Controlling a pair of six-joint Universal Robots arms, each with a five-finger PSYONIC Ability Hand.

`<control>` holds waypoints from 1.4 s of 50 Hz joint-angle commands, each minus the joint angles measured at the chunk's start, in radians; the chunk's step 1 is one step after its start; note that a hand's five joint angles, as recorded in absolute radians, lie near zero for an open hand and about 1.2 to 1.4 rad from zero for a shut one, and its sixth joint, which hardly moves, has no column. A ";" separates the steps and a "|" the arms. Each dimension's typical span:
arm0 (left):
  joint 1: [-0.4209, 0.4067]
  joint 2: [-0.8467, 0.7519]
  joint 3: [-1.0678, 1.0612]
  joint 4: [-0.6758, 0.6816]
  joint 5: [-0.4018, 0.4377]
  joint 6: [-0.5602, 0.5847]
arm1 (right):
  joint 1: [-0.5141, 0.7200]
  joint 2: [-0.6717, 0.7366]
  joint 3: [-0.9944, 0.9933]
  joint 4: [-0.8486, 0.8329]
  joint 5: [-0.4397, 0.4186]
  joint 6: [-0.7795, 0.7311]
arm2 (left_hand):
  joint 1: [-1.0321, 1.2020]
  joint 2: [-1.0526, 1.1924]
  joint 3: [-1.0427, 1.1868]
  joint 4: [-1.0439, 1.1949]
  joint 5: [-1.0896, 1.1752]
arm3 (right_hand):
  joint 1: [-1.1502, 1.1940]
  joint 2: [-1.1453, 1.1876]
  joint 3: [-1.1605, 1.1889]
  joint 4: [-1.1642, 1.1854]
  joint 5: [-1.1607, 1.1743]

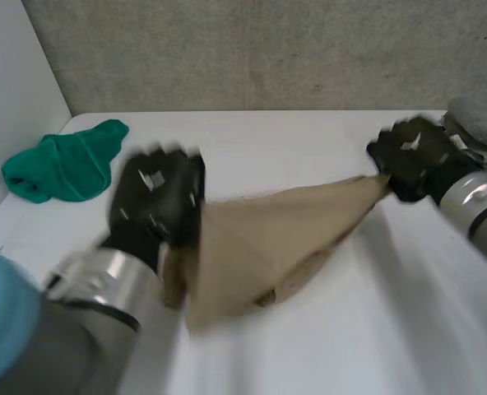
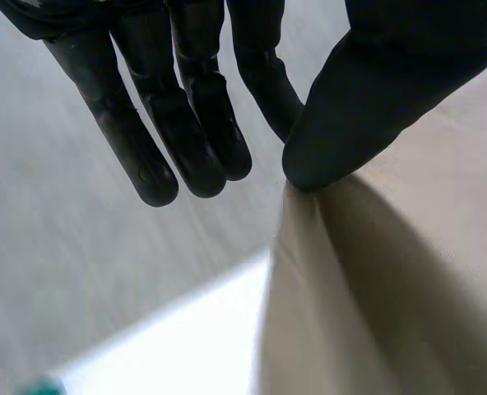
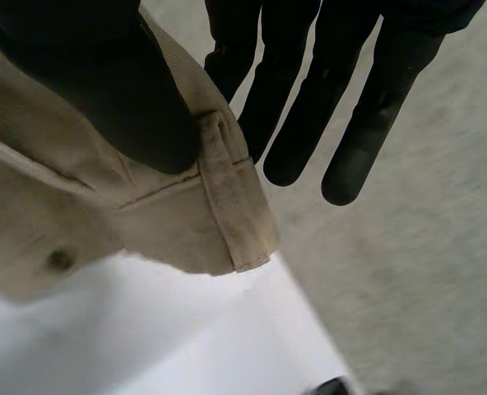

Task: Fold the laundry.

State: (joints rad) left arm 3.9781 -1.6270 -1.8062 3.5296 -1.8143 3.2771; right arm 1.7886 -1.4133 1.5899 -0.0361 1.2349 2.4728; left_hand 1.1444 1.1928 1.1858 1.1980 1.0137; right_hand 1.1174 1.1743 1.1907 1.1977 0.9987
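Note:
A tan garment (image 1: 260, 247) is lifted off the white table (image 1: 309, 148) and stretched between both hands. My left hand (image 1: 157, 202) holds its left end; in the left wrist view the thumb (image 2: 367, 107) pinches the tan cloth (image 2: 391, 280) against a finger, while the other fingers (image 2: 186, 123) stay straight. My right hand (image 1: 412, 156) holds the right corner. In the right wrist view its thumb (image 3: 120, 90) presses a hemmed corner of the garment (image 3: 145, 214) against the fingers (image 3: 309, 107). The cloth's lower part sags in folds toward the table.
A green cloth (image 1: 62, 164) lies bunched at the table's back left, near the white side wall (image 1: 13, 82). A grey wall (image 1: 260, 49) runs behind the table. A grey object (image 1: 482, 119) sits at the far right edge.

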 commanded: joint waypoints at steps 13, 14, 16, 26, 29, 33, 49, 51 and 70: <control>0.181 0.093 0.378 -0.205 0.190 -0.066 | 0.017 -0.114 -0.459 0.289 0.011 0.242 | 0.252 0.203 0.210 0.198 0.208 | 0.279 0.222 0.206 0.199 0.223; 0.182 0.060 0.398 -0.205 0.190 -0.066 | 0.021 -0.078 -0.473 0.289 0.017 0.242 | 0.252 0.203 0.210 0.198 0.208 | 0.279 0.222 0.206 0.199 0.223; 0.196 -0.046 0.457 -0.205 0.191 -0.063 | 0.040 -0.008 -0.504 0.289 0.040 0.245 | 0.252 0.203 0.210 0.198 0.208 | 0.279 0.222 0.206 0.199 0.223; 0.159 -0.333 0.527 -0.274 0.181 -0.068 | 0.147 0.341 -0.553 0.173 0.253 0.235 | -0.499 -0.548 -0.541 -0.553 -0.543 | 0.279 0.222 0.206 0.199 0.223; 0.116 -0.329 0.473 -0.276 0.170 -0.071 | 0.147 0.402 -0.548 0.090 0.284 0.235 | -0.558 -0.606 -0.599 -0.611 -0.602 | 0.279 0.222 0.206 0.199 0.223; 0.087 -0.280 0.389 -0.270 0.153 -0.070 | 0.149 0.461 -0.548 0.039 0.320 0.232 | -0.558 -0.606 -0.599 -0.612 -0.602 | 0.279 0.222 0.206 0.199 0.223; -0.135 -0.318 0.146 0.047 0.403 0.054 | 0.146 0.528 -0.516 0.016 0.333 0.204 | -0.537 -0.586 -0.579 -0.591 -0.581 | 0.279 0.222 0.206 0.199 0.223; -0.140 -0.355 0.157 0.060 0.447 0.100 | 0.141 0.524 -0.493 0.016 0.331 0.206 | -0.537 -0.586 -0.579 -0.591 -0.581 | 0.279 0.222 0.206 0.199 0.223; -0.214 -0.666 0.413 0.029 0.497 0.414 | 0.124 0.497 -0.393 0.005 0.330 0.199 | 0.252 0.203 0.210 0.198 0.208 | 0.279 0.222 0.206 0.199 0.223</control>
State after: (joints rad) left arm 3.7552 -2.2953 -1.4116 3.5576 -1.2607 3.6970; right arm 1.9227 -0.9167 1.1831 -0.0221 1.5644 2.6736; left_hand 0.8770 0.8539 0.8357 0.8363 0.6525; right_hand 1.1303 1.1743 1.1950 1.2015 1.0039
